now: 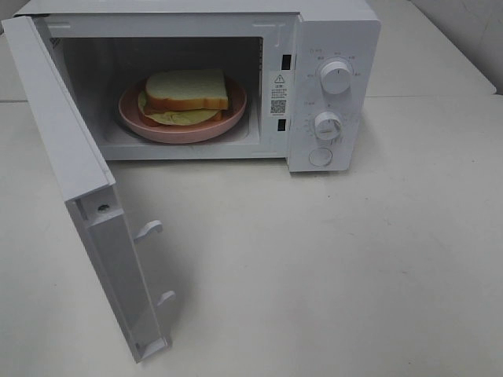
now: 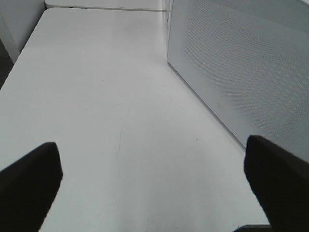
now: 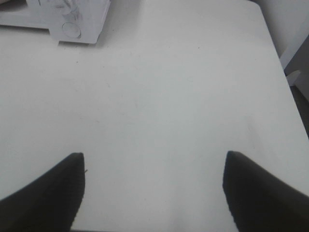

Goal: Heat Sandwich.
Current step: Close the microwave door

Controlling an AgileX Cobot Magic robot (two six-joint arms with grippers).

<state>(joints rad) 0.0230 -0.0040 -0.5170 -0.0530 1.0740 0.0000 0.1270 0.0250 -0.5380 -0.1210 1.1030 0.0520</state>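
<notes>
Sandwich (image 1: 187, 93) sits on its pink plate (image 1: 185, 135) inside the microwave (image 1: 334, 35) at 12 o'clock on the desk (image 1: 338, 267), door (image 1: 55, 118) swung out toward 8 o'clock. Left fingers (image 2: 31, 179) and right fingers (image 3: 263, 193) hang wide and empty over the desk. A hurried shove on the door could skid the microwave or leave the latch (image 1: 148, 229) unseated, so heating never starts.

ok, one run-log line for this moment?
sandwich: on pink plate inside microwave | door: open | left gripper: open, empty, above table | right gripper: open, empty | next: likely close door
</notes>
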